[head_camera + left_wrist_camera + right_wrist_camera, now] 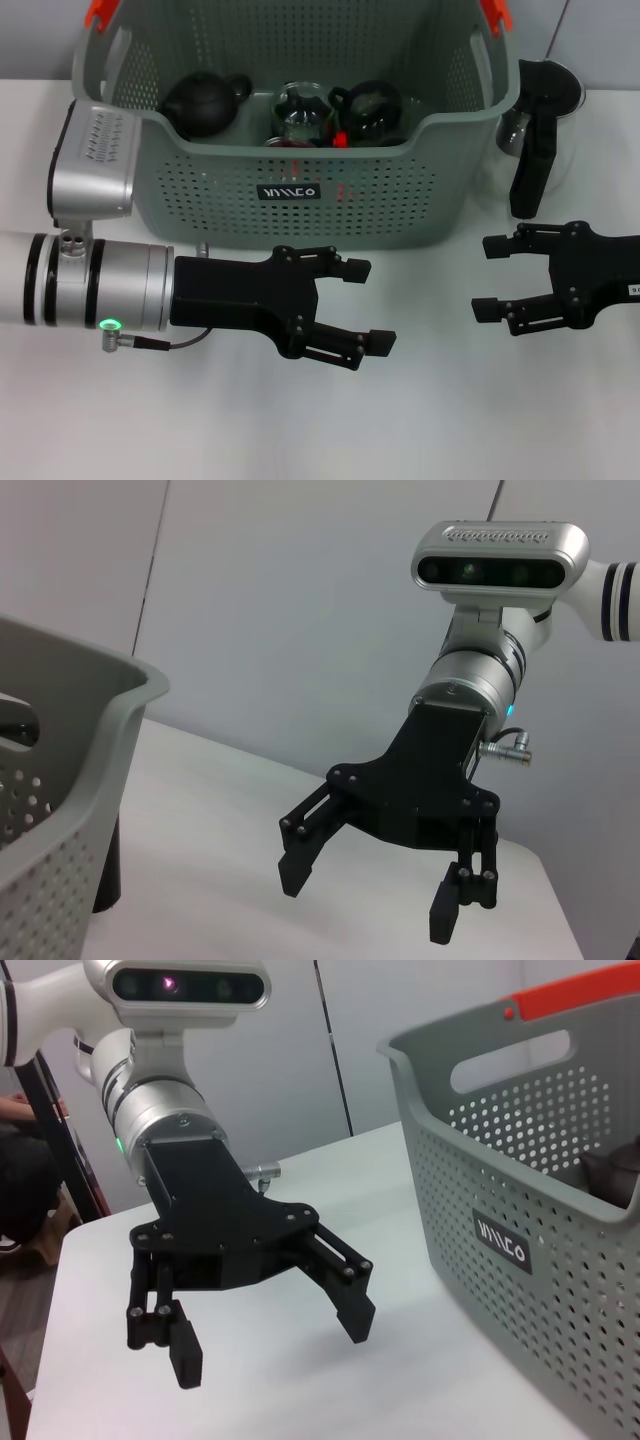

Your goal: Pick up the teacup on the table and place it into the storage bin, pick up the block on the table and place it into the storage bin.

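The storage bin point(300, 215) stands at the back centre of the white table, its side also showing in the left wrist view point(60, 780) and the right wrist view point(520, 1190). Inside it a clear glass teacup point(300, 115) sits in the middle, with a small red block point(340, 138) beside it. No cup or block lies on the table. My left gripper point(370, 305) hovers open and empty in front of the bin; the right wrist view shows it point(270, 1345) open too. My right gripper point(487, 278) is open and empty to the bin's right front point(370, 900).
A dark teapot point(200, 100) and a dark-lidded glass pot point(372, 108) also sit in the bin. A glass kettle with a black handle point(535, 140) stands right of the bin, close behind my right gripper.
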You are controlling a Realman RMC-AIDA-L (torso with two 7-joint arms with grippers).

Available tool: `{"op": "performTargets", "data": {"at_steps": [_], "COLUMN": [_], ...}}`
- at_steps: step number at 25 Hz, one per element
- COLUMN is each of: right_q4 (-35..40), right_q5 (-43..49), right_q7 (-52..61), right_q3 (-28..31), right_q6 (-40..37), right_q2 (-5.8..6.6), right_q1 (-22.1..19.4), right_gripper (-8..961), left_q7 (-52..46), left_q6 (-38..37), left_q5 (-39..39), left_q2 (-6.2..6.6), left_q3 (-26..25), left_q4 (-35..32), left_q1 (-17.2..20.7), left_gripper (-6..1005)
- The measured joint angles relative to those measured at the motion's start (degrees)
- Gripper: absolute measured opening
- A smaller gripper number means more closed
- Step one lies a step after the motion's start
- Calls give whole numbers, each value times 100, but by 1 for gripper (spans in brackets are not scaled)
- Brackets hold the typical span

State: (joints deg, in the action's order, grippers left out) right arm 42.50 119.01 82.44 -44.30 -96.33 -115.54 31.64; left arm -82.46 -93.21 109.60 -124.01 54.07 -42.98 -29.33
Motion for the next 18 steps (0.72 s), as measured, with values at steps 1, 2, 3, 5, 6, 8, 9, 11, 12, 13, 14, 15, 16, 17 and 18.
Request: {"op": "performTargets", "data": {"at_steps": [1,2,3,5,6,8,9,11,12,13,14,15,16,17,18], "right_q4": [-2,-4,-4,-8,-10,-14,-14,-14,-14,-14,-14,-14,-14,-15,-14], "right_q5": [0,0,0,0,0,-1,-1,-1,-1,-1,-1,-1,-1,-1,-1], "right_q7": [0,0,-4,-30,-47,-59,-59,-60,-60,-60,-61,-61,-61,-61,-61], "right_q3": [0,0,0,0,0,0,0,0,0,-1,-2,-4,-7,-7,-8], "right_q6": [1,2,2,3,11,28,32,34,34,35,37,38,43,47,52], "right_q2": [2,4,7,7,6,2,0,-2,-4,-7,-12,-15,-17,-19,-20], "right_q1": [-1,-1,-1,-1,-1,-1,-1,-3,-6,-8,-8,-9,-9,-9,-9], "right_gripper": [933,933,933,932,932,932,932,932,932,932,932,931,931,931,931], "left_q7": [0,1,1,2,2,2,2,2,2,2,2,2,2,2,2], "left_q6": [0,0,0,0,0,-1,-1,-2,-2,-3,-3,-4,-4,-4,-5], "left_q5": [0,0,0,0,0,0,0,0,0,0,0,0,0,0,0], "left_q2": [0,0,0,0,0,0,0,0,0,0,0,0,0,0,0], "left_q3": [-1,-2,-2,-2,-2,-3,-2,-2,-2,-2,-3,-3,-2,-2,-3], "left_q4": [0,0,0,0,1,1,1,1,1,0,1,3,5,7,8], "left_q1": [0,-1,-2,-2,-2,-2,-2,-2,-2,-2,-1,2,2,3,3], "left_gripper": [951,951,951,951,951,951,951,951,951,951,951,951,951,951,951]}}
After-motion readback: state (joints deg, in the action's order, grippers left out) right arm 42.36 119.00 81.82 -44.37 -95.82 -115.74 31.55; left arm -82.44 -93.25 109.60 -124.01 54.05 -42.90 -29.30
